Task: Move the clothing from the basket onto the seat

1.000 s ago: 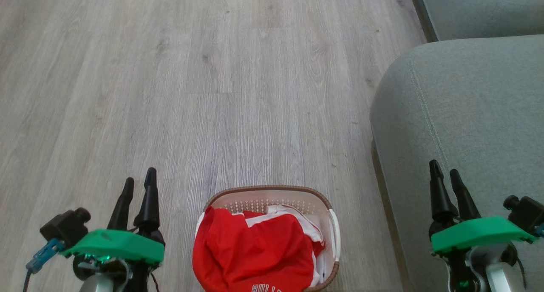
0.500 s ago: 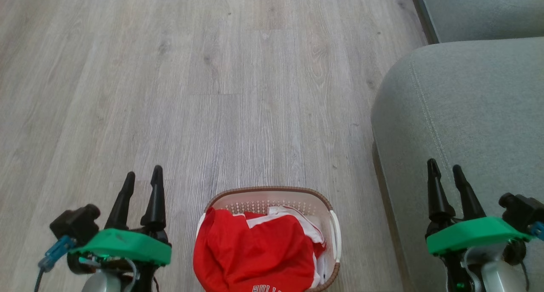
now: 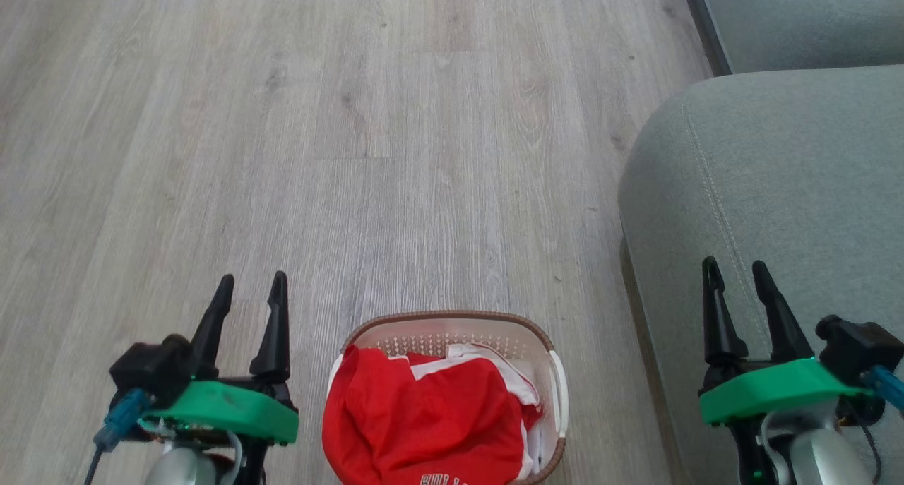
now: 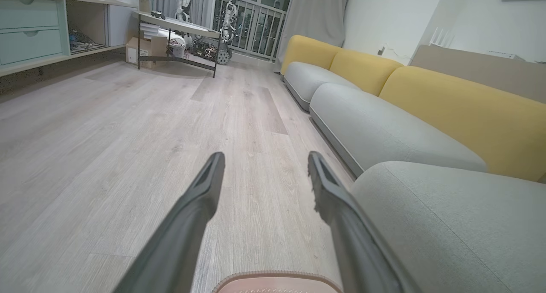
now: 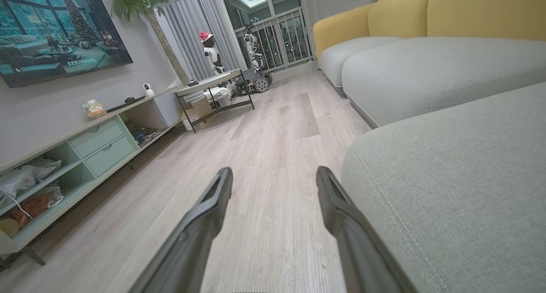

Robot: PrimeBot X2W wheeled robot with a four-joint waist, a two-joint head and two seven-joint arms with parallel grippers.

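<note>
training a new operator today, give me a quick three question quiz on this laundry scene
1. True or false: the clothing lies inside the basket.
2. On which side of the basket is the seat? A) the robot's left B) the robot's right C) under it
3. Fill in: the left gripper and the right gripper are both ___ and hold nothing.

Key: 1 true; 2 B; 3 open

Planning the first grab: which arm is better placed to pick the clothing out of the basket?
Probably the left. The left hand hangs open just beside the basket, whose rim shows in its wrist view; the right hand, open too, is farther off, over the seat.
</note>
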